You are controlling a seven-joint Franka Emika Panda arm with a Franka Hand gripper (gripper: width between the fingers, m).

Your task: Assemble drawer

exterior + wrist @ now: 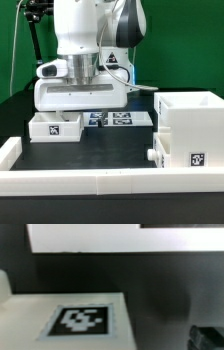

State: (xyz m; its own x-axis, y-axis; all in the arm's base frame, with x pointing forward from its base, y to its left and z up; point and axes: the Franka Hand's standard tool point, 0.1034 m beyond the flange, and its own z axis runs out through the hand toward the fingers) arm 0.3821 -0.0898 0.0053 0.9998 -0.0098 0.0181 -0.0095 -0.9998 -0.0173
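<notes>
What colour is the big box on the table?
White, with a black-and-white square tag on its front. The big box shows best in the exterior view.

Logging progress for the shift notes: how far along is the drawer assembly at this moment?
Done: one tray seems to sit in the housing, its knob poking out toward the exterior view's left. In hand: the arm hangs beside the second tray, which lies loose on the table; the gripper is partly hidden, so a grasp cannot be confirmed. Left: seating that second tray in the housing.
</notes>
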